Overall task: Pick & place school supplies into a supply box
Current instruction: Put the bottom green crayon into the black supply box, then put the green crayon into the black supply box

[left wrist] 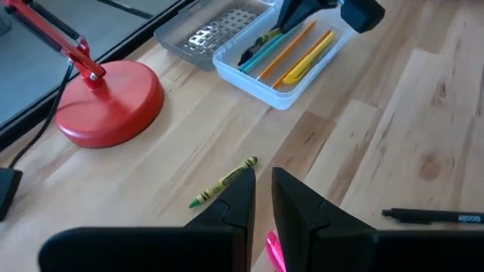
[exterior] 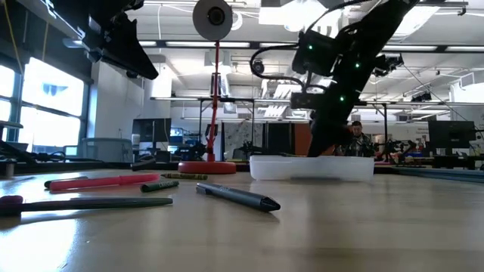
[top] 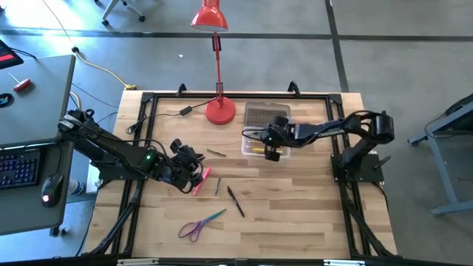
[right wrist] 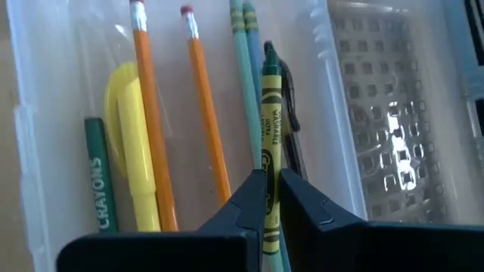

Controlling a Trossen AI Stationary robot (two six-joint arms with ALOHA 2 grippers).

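Note:
The supply box (top: 255,145) is a clear open tray on the table; its bumpy grey lid (top: 260,114) lies beside it toward the far edge. My right gripper (top: 272,148) reaches down into the box (right wrist: 45,113), shut on a green crayon (right wrist: 270,98). Inside lie orange pencils (right wrist: 204,113), a yellow highlighter (right wrist: 132,143), teal pencils, another green crayon and a black pen. My left gripper (left wrist: 261,198) hovers above a pink marker (top: 201,180), its fingers a narrow gap apart, holding nothing. A black pen (top: 235,201), an olive crayon (top: 216,153) and purple-handled scissors (top: 198,224) lie flat. My right gripper pinches the green crayon between its two fingers, on the wrapped shaft (right wrist: 268,177) near one end. The fingers run along the crayon, which sticks out past them into the box above the teal pencils. Whether its far tip rests on the supplies below, I cannot tell.
A red desk lamp stands with its round base (top: 220,111) to the left of the lid, its black cord trailing left. A short green pencil (top: 217,185) lies near the pink marker. Bare wood shows toward the table's near and right sides.

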